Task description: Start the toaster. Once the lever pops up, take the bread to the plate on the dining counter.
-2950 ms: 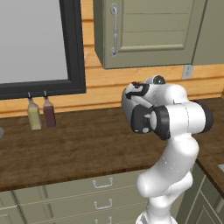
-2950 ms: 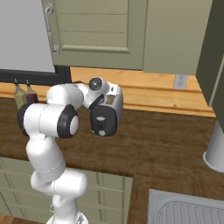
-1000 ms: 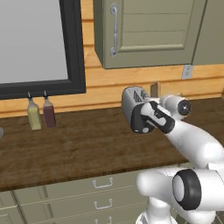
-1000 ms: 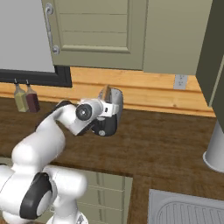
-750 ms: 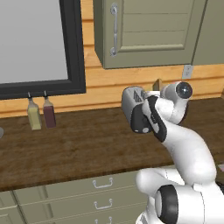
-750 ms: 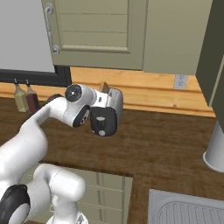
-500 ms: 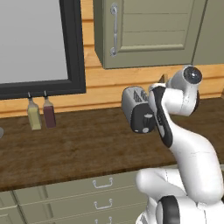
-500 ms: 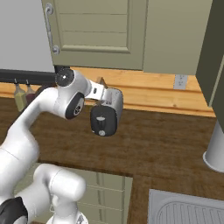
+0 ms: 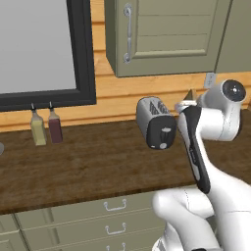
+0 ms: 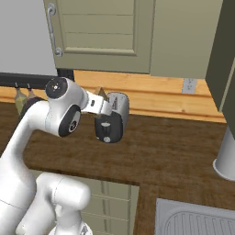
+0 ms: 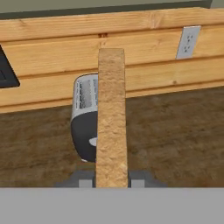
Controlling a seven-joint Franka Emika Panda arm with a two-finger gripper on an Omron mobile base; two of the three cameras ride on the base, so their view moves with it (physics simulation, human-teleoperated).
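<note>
My gripper (image 11: 112, 181) is shut on the bread (image 11: 111, 118), a tan slice seen edge-on and standing upright between the fingertips. The silver-grey toaster (image 11: 85, 116) stands on the dark wood worktop behind and left of the slice, with its empty slots facing up. In the left base view the bread's corner (image 9: 190, 93) pokes above the gripper (image 9: 188, 104), just right of the toaster (image 9: 155, 126). The lever (image 9: 166, 131) sits on the black end panel. In the right base view the gripper (image 10: 99, 103) is at the toaster's (image 10: 112, 117) left. The plate and the dining counter are out of view.
Two bottles (image 9: 45, 128) stand at the wall under a black-framed panel (image 9: 81, 54). A cabinet (image 9: 164, 34) hangs above the toaster. A wall outlet (image 11: 188, 41) is to the right. A sink (image 10: 197, 215) and a white cylinder (image 10: 227, 156) lie on the right.
The arm has swung back and its elbow has dropped. The hand has carried the bread a little away from the toaster's top, still gripped. The toaster has not moved.
</note>
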